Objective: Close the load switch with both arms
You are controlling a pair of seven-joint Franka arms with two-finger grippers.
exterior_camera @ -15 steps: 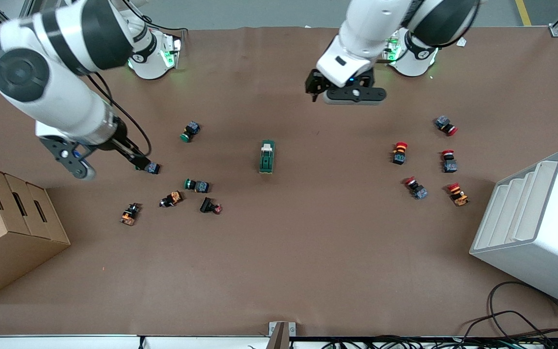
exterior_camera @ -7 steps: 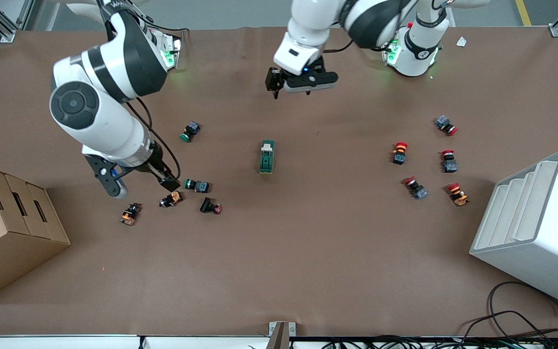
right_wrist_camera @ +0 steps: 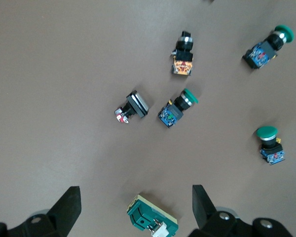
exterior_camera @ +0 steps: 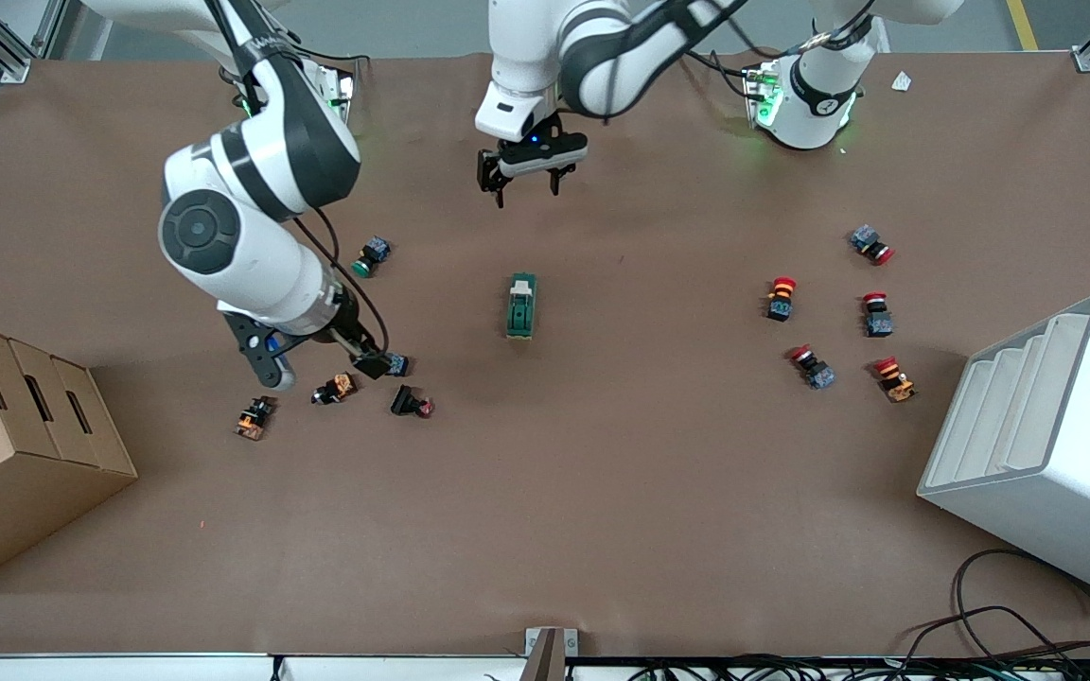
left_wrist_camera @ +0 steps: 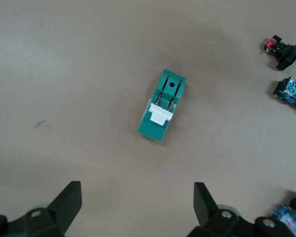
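My left gripper (exterior_camera: 526, 184) is up in the air over the table's middle strip, toward the robots' edge, fingers spread wide with nothing between them. My right gripper (exterior_camera: 370, 364) is over the cluster of push buttons (exterior_camera: 384, 378) on the right arm's half of the table; in its wrist view the fingers (right_wrist_camera: 69, 205) are spread too, empty.

The load switch (exterior_camera: 521, 305) lies flat near the centre of the tabletop, touched by nothing. Its long axis runs from the robots' edge toward the front camera's edge, with the cream toggle (left_wrist_camera: 160, 113) sitting at the end toward the robots. So it's straight out from my left gripper toward the camera's edge, pretty much in line. From the right gripper it's off sideways toward the left arm's end, just showing at the rim of the right wrist view (right_wrist_camera: 152, 219). I'd say the left gripper is closer.

Containers: a cardboard box (exterior_camera: 25, 445) at the right arm's end and a white stepped bin (exterior_camera: 1046, 445) at the left arm's end. I can't see anything in either.
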